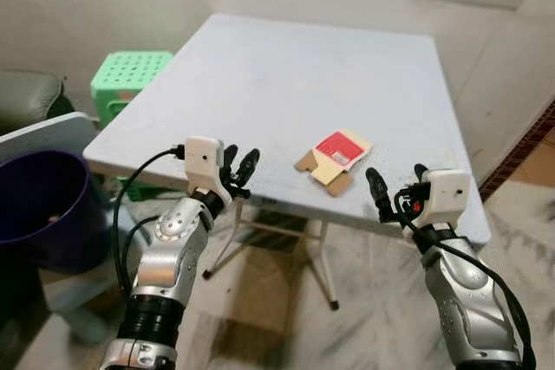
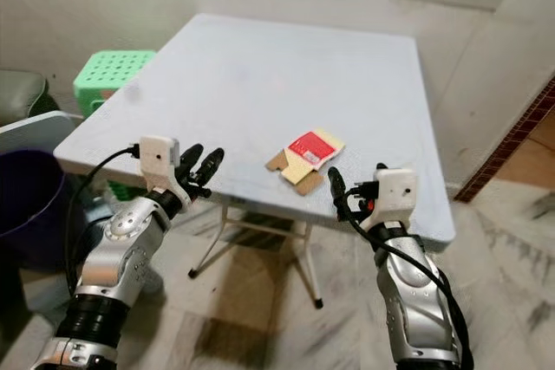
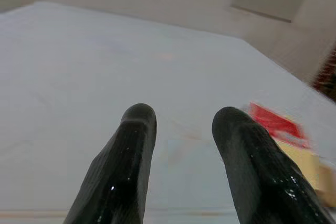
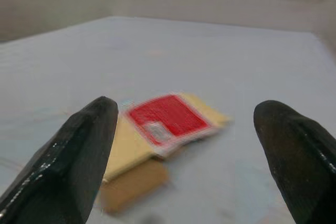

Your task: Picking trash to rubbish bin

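Note:
A flattened cardboard box (image 1: 334,160) with a red label lies near the front edge of the white folding table (image 1: 303,67). My right gripper (image 1: 396,176) hovers at that edge just right of the box, open wide; in the right wrist view the box (image 4: 165,116) lies a short way ahead between the fingers. My left gripper (image 1: 241,160) is at the table's front edge, left of the box, open with a narrow gap and nothing held. A dark purple rubbish bin (image 1: 39,205) stands on a pale plastic chair at the far left.
A green plastic stool (image 1: 130,75) stands beside the table's left side. The pale chair's backrest is behind the bin. The table's folding legs (image 1: 325,257) are below its front edge. A wall rises behind the table.

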You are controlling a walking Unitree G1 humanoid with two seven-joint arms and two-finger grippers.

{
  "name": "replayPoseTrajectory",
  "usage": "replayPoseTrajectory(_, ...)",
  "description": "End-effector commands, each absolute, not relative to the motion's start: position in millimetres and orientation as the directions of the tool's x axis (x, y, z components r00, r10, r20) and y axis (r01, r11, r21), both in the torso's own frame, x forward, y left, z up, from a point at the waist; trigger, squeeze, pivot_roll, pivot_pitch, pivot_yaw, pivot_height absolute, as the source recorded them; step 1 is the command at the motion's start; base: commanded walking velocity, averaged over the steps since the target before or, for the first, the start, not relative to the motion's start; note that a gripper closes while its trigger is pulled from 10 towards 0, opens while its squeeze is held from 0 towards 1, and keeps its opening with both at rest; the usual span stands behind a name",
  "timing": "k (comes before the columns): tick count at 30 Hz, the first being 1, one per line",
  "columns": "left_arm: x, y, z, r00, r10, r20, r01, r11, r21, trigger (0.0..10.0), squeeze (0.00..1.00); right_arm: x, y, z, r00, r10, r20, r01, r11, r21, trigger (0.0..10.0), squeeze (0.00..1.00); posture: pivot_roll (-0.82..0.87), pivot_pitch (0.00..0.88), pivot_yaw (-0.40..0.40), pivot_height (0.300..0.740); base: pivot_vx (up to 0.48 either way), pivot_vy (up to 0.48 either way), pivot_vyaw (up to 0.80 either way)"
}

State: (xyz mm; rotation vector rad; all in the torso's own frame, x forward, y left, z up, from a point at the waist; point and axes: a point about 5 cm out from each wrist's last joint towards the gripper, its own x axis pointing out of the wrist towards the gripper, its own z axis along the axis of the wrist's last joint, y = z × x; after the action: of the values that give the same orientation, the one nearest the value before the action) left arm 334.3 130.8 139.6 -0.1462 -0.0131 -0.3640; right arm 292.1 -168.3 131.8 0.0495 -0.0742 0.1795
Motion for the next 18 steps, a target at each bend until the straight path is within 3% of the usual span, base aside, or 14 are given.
replayPoseTrajectory(1,334.3,129.2,141.0,0.932,-0.359,0.043,0.362,0.921,-0.145,10.0,0.00,291.9,-171.1,133.4,0.982,0.172,0.074,-0.175,0.984,0.041,10.0,0.00,-0.06,0.092,-0.042,0.740,0.315,0.000,0.00)
replayPoseTrajectory(15,330.8,124.0,140.4,0.925,-0.375,0.054,0.379,0.920,-0.103,10.0,0.00,296.8,-181.4,127.0,0.985,0.171,-0.014,-0.170,0.983,0.069,10.0,0.00,-0.06,0.094,-0.045,0.740,0.021,0.000,0.00)
replayPoseTrajectory(16,330.2,123.4,140.0,0.925,-0.377,0.053,0.380,0.921,-0.089,10.0,0.00,297.6,-186.2,131.2,0.989,0.145,0.026,-0.145,0.989,-0.012,10.0,0.00,-0.06,0.093,-0.045,0.740,0.000,0.000,0.00)
replayPoseTrajectory(18,329.6,123.0,140.0,0.924,-0.378,0.057,0.382,0.920,-0.091,10.0,0.00,296.6,-186.8,129.4,0.984,0.179,0.017,-0.180,0.982,0.056,10.0,0.00,-0.06,0.094,-0.046,0.740,0.000,0.000,0.00)
